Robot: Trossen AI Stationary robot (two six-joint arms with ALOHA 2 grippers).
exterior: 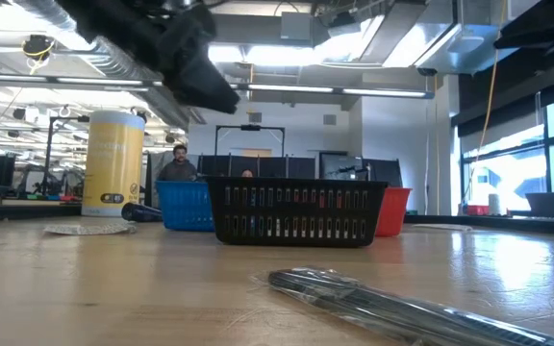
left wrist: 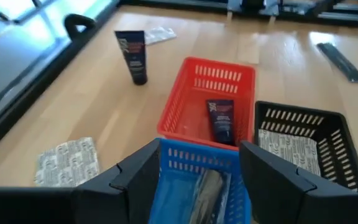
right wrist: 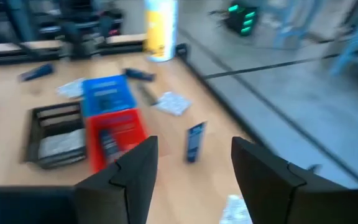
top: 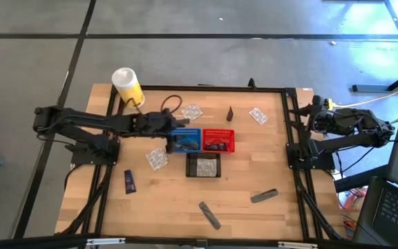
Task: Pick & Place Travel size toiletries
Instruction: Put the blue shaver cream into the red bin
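Wooden counter (top: 240, 214) on grey floor; left claw (left wrist: 197, 171) half open just above blue basket (top: 185, 140) holding a grey tube (left wrist: 207, 193); right claw (right wrist: 194, 158) half open, well apart.

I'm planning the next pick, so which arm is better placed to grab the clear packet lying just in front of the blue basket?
Probably the left. The left gripper hovers open over the blue basket, close to the clear packet. The right gripper sits open at the table's right edge, far away.
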